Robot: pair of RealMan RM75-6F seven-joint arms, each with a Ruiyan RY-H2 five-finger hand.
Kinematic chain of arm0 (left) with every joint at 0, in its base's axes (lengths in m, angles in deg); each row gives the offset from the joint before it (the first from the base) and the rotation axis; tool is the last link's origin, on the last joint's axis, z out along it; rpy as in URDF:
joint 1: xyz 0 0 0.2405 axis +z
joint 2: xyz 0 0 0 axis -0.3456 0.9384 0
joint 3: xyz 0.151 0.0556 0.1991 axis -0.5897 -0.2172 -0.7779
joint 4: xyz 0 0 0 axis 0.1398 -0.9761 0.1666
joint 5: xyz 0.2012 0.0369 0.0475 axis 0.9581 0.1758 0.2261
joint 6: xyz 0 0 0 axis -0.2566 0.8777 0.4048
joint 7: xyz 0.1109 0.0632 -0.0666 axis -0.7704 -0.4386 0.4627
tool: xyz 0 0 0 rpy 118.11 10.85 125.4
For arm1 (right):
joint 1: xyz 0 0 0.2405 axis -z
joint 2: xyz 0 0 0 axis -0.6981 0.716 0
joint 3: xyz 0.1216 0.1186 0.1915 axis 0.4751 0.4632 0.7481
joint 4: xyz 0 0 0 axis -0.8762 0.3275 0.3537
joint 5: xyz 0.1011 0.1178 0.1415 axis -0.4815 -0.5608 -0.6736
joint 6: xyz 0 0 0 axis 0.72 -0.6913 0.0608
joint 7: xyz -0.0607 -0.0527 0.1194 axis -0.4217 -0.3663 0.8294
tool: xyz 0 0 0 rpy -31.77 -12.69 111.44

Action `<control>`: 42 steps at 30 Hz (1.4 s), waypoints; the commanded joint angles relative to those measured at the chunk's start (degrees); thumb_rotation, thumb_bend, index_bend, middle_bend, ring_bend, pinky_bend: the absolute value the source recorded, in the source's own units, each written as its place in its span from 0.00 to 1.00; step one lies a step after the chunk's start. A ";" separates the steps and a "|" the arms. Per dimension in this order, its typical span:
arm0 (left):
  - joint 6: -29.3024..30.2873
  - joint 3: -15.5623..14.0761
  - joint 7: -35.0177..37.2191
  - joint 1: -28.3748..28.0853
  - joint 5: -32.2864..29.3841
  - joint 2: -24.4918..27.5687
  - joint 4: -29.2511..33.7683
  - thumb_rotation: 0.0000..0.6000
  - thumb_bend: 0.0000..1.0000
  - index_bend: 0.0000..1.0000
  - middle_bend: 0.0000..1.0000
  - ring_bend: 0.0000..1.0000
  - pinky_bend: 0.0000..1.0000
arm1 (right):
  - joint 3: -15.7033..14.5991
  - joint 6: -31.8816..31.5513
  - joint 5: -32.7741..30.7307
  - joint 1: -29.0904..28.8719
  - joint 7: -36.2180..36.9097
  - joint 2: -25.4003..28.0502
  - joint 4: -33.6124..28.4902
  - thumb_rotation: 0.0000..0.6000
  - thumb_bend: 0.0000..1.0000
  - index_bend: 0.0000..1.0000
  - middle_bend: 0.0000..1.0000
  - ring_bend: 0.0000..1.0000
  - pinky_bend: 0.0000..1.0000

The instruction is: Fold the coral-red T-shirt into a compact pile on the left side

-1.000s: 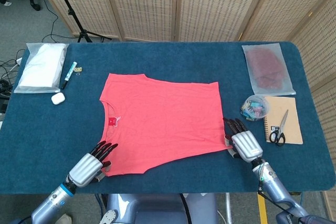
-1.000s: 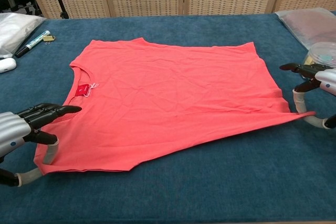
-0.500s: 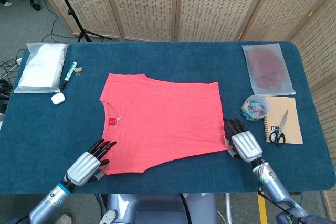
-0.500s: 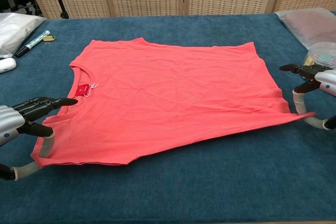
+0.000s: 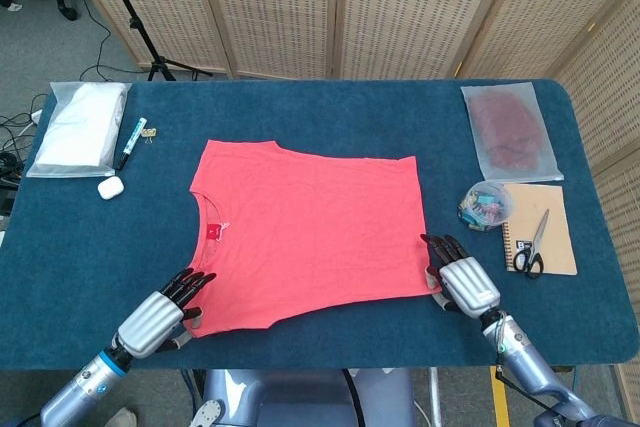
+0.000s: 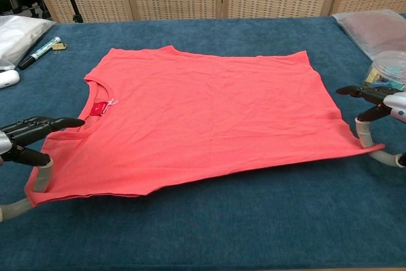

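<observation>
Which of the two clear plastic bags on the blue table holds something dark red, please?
The clear plastic bag at the far right corner, beyond the notebook; the far-left bag holds something white.

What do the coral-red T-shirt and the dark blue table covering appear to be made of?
The coral-red T-shirt looks like thin matte knit fabric, probably cotton: fine soft wrinkles, limp edges. The dark blue table covering looks like short-pile felt or carpet: fuzzy, mottled, no sheen.

The T-shirt (image 5: 305,230) lies mid-table, between the left robot hand (image 5: 158,319) and right robot hand (image 5: 462,284).
</observation>
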 commanded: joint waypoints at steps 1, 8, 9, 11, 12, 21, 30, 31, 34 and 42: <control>0.35 -0.86 -0.65 -0.08 0.99 1.39 1.68 1.00 1.00 0.72 0.00 0.00 0.00 | -1.37 -0.70 2.14 -0.25 2.08 2.06 -2.05 1.00 0.93 0.62 0.00 0.00 0.00; 1.00 -2.32 -0.63 0.02 2.48 4.02 5.02 1.00 1.00 0.72 0.00 0.00 0.00 | -4.21 -2.51 6.87 -0.55 4.37 5.82 -6.32 1.00 0.93 0.63 0.00 0.00 0.00; 1.05 -2.53 -0.57 0.03 2.66 4.42 5.47 1.00 1.00 0.72 0.00 0.00 0.00 | -4.62 -2.74 7.49 -0.57 4.50 6.30 -6.77 1.00 0.93 0.63 0.00 0.00 0.00; 1.06 -2.97 -0.53 0.05 3.00 5.20 6.29 1.00 1.00 0.72 0.00 0.00 0.00 | -5.51 -2.98 8.73 -0.65 4.71 7.16 -7.62 1.00 0.93 0.63 0.00 0.00 0.00; 1.16 -3.22 -0.62 0.08 3.27 5.72 6.81 1.00 1.00 0.72 0.00 0.00 0.00 | -6.22 -3.07 9.67 -0.75 4.99 7.79 -8.21 1.00 0.93 0.63 0.00 0.00 0.00; 2.15 -5.82 0.45 0.35 5.95 9.42 10.35 1.00 1.00 0.72 0.00 0.00 0.00 | -10.69 -4.46 15.55 -0.92 6.50 11.11 -11.32 1.00 0.93 0.63 0.00 0.00 0.00; 1.59 -8.27 0.98 0.28 8.14 12.63 13.34 1.00 1.00 0.72 0.00 0.00 0.00 | -14.44 -5.46 20.32 -0.75 6.50 12.99 -13.59 1.00 0.93 0.63 0.00 0.00 0.00; 1.24 -8.55 1.43 0.10 8.26 12.96 13.68 1.00 1.00 0.72 0.00 0.00 0.00 | -14.68 -5.54 20.64 -0.73 6.42 13.15 -13.72 1.00 0.93 0.63 0.00 0.00 0.00; 0.51 -9.56 3.08 -0.45 9.08 13.94 14.52 1.00 1.00 0.72 0.00 0.00 0.00 | -15.76 -5.86 22.06 -0.67 6.10 13.84 -14.19 1.00 0.93 0.63 0.00 0.00 0.00; 0.78 -10.23 4.02 -0.54 10.38 15.07 14.99 1.00 1.00 0.72 0.00 0.00 0.00 | -17.35 -6.04 23.84 -0.62 6.01 14.92 -15.05 1.00 0.93 0.63 0.00 0.00 0.00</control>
